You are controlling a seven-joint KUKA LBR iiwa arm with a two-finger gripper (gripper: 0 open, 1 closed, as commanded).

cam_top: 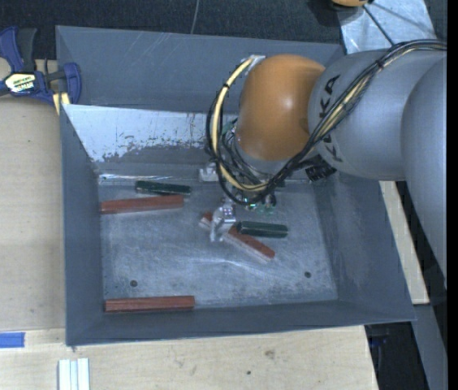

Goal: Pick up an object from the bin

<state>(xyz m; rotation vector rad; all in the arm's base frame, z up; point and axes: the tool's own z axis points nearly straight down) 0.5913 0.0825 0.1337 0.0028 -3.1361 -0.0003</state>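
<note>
Tool [222, 223] beside central sticks [261, 231] in bin [79, 242]

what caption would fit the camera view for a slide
Gripper beside a dark green stick and a red-brown stick near the middle of the grey bin

Grey metal bin [83, 242] w/ five small things laid on its floor.
Upper left: dark green pen [164, 188] is laid just above a red-brown stick [141, 205], approx. parallel. Mid-floor: second green pen [263, 229] is seen touching a short red-brown stick [255, 249]. Front left: long red-brown bar [149, 304] is set along the front wall.
</note>
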